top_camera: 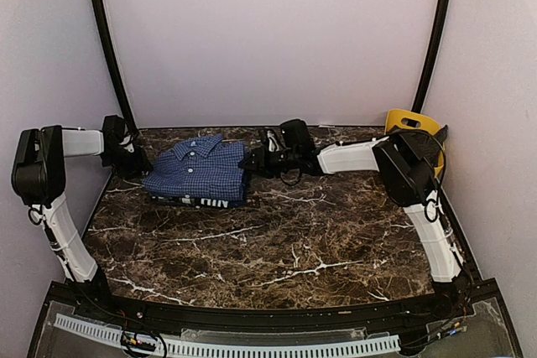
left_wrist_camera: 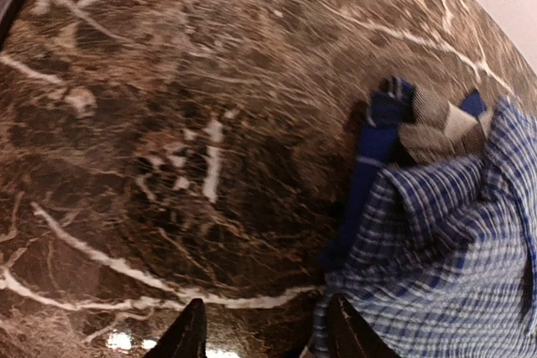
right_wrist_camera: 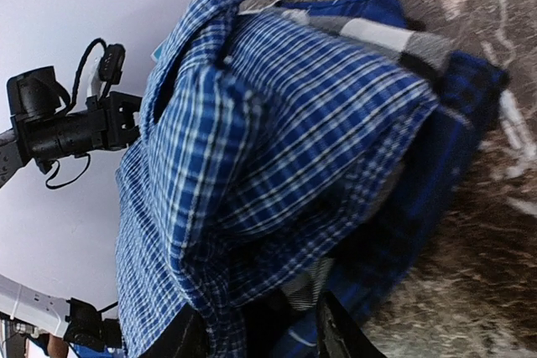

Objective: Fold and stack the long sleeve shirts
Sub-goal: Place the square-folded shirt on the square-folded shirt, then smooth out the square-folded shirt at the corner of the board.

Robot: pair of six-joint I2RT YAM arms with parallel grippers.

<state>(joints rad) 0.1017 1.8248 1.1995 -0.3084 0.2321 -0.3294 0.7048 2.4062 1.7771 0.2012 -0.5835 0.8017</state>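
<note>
Left hand (left_wrist_camera: 267, 312) is at the left of the overhead frame, fingers spread wide with nothing between them but the brown marbled stone worktop (left_wrist_camera: 151, 165). It is moving just beside the stack's left edge, probably placed to square that side up.

Centre-left in the same frame lies the folded blue fine-checked button-up shirt (top_camera: 197, 169), collar showing. It rests on top of the bold black-and-white plaid shirt (top_camera: 200, 201), whose edge peeks out below.

Right hand (right_wrist_camera: 252, 316) meets the stack's right edge. Its fingers are parted and straddle the cloth rather than pinching it, as far as I can judge. Folding and stacking look nearly finished. A yellow plastic bin (top_camera: 409, 119) stands at the upper right, well apart.
</note>
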